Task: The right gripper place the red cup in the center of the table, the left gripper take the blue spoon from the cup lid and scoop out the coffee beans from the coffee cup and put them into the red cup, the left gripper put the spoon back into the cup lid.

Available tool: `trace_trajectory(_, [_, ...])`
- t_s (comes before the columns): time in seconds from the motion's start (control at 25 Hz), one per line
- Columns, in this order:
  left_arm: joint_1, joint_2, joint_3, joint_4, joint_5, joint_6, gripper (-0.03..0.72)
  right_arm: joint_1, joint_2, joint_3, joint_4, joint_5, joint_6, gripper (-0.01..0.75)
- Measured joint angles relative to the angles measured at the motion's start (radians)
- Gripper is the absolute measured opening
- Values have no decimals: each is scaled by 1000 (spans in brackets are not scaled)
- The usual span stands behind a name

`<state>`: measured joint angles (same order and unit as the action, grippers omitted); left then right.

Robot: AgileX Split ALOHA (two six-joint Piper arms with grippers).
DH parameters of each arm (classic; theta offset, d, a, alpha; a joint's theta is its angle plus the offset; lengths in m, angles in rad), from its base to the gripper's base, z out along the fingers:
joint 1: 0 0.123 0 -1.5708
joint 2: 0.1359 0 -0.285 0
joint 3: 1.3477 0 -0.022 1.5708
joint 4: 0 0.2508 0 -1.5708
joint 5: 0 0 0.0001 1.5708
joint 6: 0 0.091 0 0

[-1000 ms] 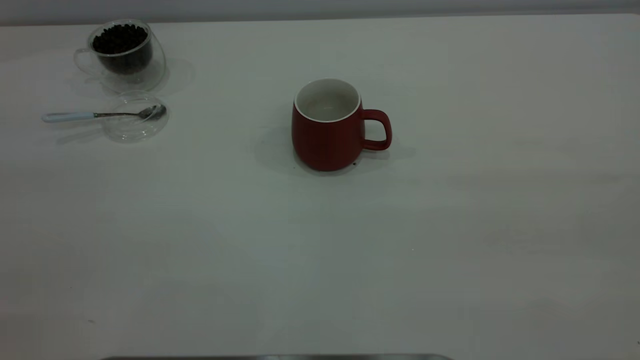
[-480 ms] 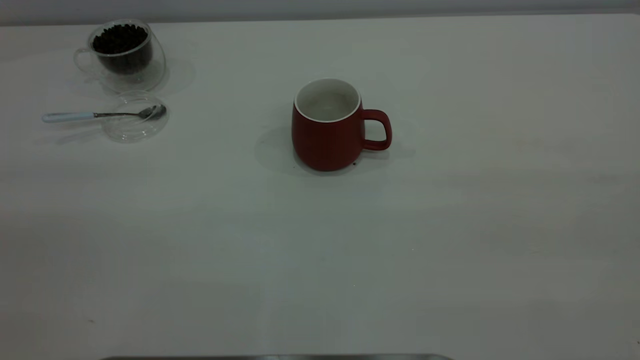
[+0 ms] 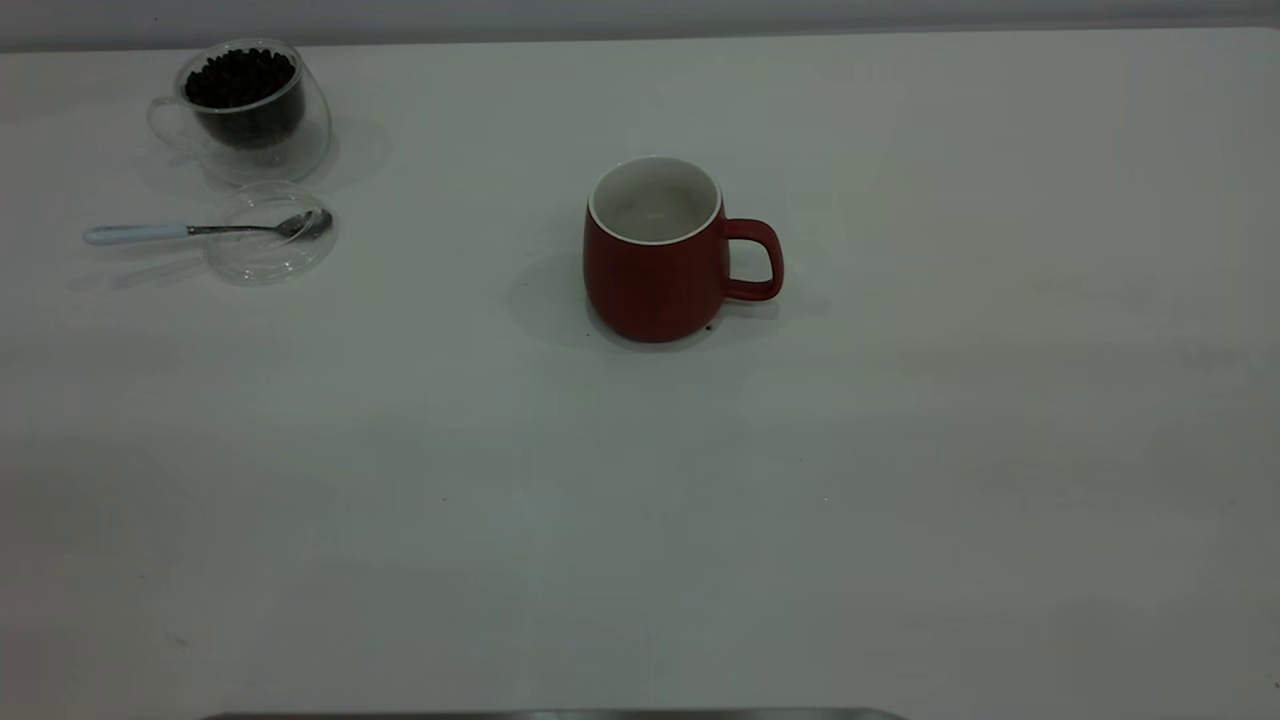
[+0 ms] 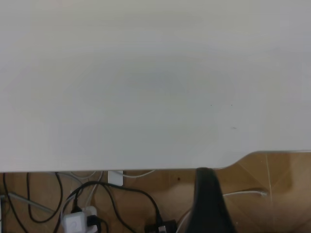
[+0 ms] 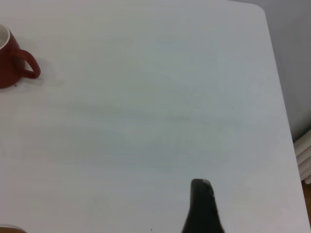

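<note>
Red cup (image 3: 655, 260) alone mid-table (image 3: 900, 450), spoon (image 3: 190, 230) across lid (image 3: 270, 240), pincer openings cannot be told.

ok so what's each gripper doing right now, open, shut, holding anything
Left gripper: cannot be told; only one dark finger shows, beyond the table edge.
Right gripper: cannot be told; one finger shows over bare table.

I read this as a lab or test room rather than a home; the wide white bench (image 3: 900, 450) stands bare against a plain grey wall (image 3: 640, 15); below its edge I see loose cables (image 4: 97, 194) and a plug block (image 4: 75, 223) on a wood floor (image 4: 282, 179).
</note>
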<state>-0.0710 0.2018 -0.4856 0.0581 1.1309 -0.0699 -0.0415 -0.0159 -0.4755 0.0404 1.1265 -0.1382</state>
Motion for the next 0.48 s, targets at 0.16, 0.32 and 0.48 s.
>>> trace_trajectory(0.16, [0, 0, 0, 0, 0, 0, 585, 0, 0, 0, 0, 0, 0, 588])
trace_trajectory(0.32, [0, 0, 0, 0, 0, 0, 585, 0, 0, 0, 0, 0, 0, 588])
trace_trajectory(0.48, [18, -16, 0, 0, 0, 2, 585, 0, 0, 0, 0, 0, 0, 588])
